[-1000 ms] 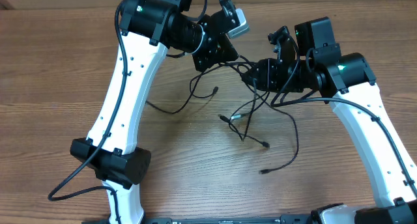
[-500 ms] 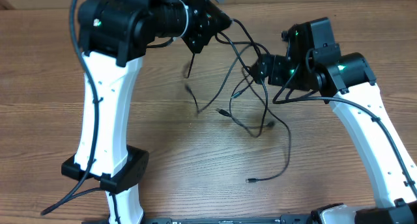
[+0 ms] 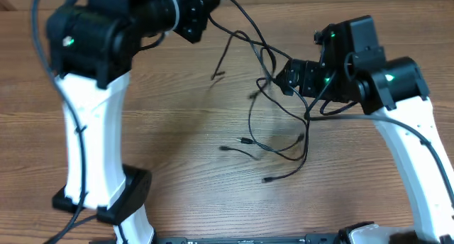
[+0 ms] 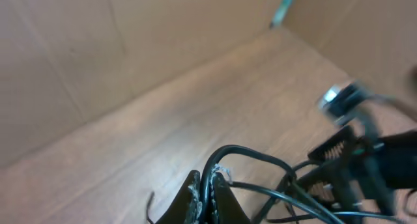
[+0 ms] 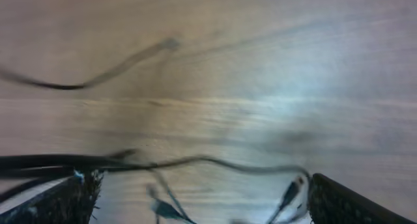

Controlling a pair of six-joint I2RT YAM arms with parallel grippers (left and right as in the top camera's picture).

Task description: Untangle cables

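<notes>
The cables (image 3: 273, 141) are thin black wires strung from my raised left gripper (image 3: 211, 1) down past the right gripper (image 3: 282, 75) to the wood table, where plug ends lie loose. In the left wrist view my left gripper (image 4: 210, 193) is shut on one cable (image 4: 254, 157), which arches out from between the fingers. In the right wrist view my right gripper (image 5: 202, 201) stands wide open. A blurred cable (image 5: 215, 161) runs across between its fingers (image 5: 345, 201), and the jaws are not closed on it.
A cardboard wall (image 4: 65, 61) stands behind the table. My left arm's white link (image 3: 89, 130) rises tall at the left, with a thick black joint (image 3: 71, 215) at its base. The right arm (image 3: 415, 123) fills the right side.
My left gripper has lifted up and to the left, pulling the cables with it. My right gripper has opened and let go. The loose cable ends have shifted across the table.
</notes>
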